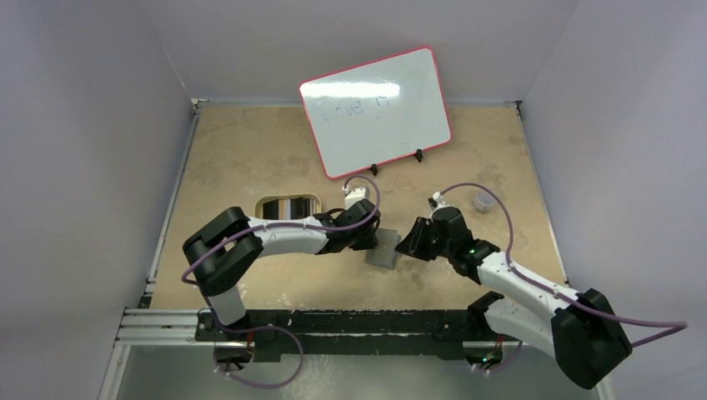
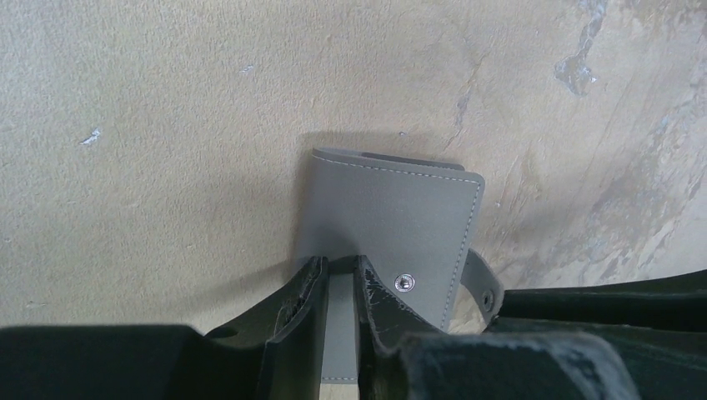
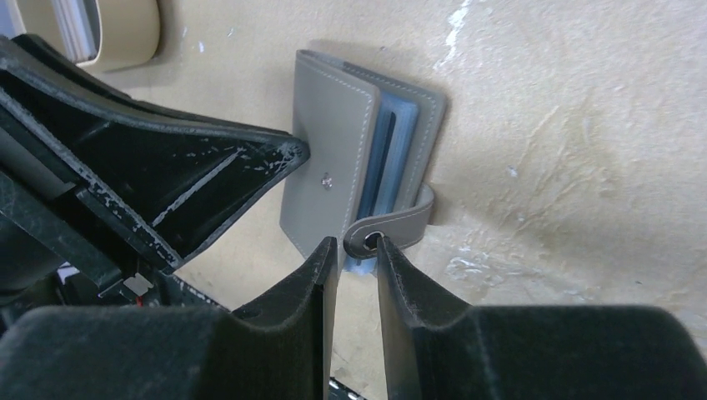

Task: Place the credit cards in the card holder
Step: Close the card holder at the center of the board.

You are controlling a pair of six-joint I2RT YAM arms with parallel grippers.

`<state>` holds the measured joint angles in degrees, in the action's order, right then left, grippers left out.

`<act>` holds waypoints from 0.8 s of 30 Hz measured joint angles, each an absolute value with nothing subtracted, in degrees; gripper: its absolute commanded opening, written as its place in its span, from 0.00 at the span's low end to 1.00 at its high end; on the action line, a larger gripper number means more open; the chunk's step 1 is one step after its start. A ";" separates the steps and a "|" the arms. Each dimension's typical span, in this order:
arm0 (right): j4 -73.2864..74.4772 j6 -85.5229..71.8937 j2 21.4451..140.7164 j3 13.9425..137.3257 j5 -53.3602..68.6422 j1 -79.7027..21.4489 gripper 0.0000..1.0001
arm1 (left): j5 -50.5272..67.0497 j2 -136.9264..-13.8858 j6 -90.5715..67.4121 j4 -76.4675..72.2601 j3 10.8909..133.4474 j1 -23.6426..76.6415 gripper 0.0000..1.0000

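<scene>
Out from the near edge, both arms reach to the middle of the desk [image 1: 250, 167] and meet at the card holder [image 3: 325, 142]. It lies folded with the grey cover up and slightly ajar, so the blue-grey pockets show. The left claw [image 2: 338, 265], at the holder's 10 o'clock, has its jaws narrowly parted. Its tips are down on the cover beside the snap stud [image 2: 403, 282], clamping nothing. The right claw [image 3: 354, 244], at 3 o'clock, is a slit apart with the closing tab [image 3: 404, 223] at its mouth. Whether it pinches the tab I cannot tell. Farther along 10 o'clock lies a gold tin [image 1: 288, 207], its contents unclear. At 12 o'clock a whiteboard [image 1: 375, 112] is propped.
</scene>
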<state>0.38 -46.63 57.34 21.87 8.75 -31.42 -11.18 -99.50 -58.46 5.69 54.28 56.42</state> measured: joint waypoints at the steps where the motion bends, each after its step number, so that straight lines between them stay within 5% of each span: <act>1: -0.45 -46.94 57.56 21.58 9.19 -31.42 0.27 | -11.18 -99.50 -59.00 5.67 54.26 56.42 0.18; 24: -7.81 -47.72 63.68 19.27 12.80 -31.42 0.24 | -10.66 -92.09 -70.94 -1.28 46.28 57.49 0.26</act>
